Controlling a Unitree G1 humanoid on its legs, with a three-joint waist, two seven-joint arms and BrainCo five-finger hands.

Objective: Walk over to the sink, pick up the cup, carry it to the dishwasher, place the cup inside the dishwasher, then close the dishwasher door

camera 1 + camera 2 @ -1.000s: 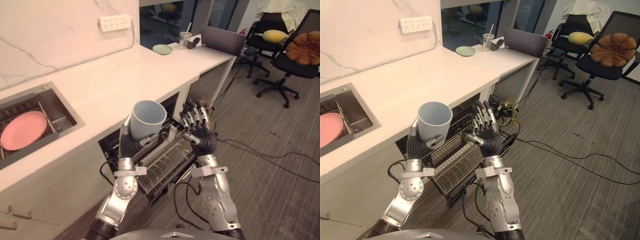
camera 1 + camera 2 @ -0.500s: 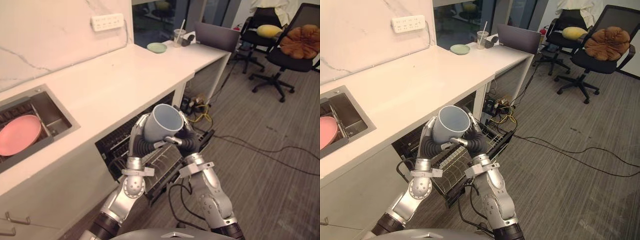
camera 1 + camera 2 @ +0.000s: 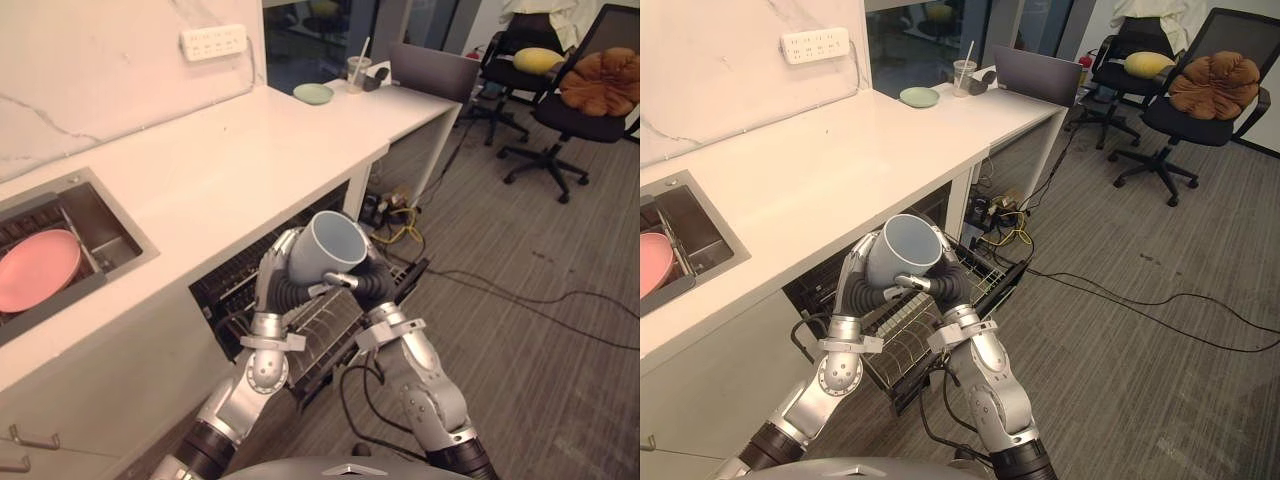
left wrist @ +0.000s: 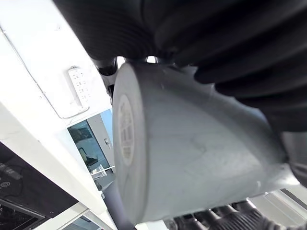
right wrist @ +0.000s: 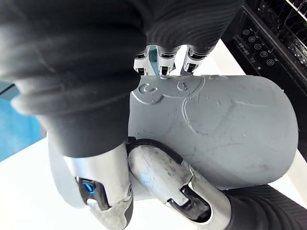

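The worktop spans 9 to 1 o'clock, with the sink at 9 o'clock. The dishwasher is open below the worktop edge, rack extended. The cup is held above the rack, tilted. The left hand, at the cup's 8 o'clock, curls round the cup; the right hand, at its 4 o'clock, is open against it.

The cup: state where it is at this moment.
In the eye views the cup is held tilted between the left hand and right hand, above the pulled-out dishwasher rack, in front of the counter.
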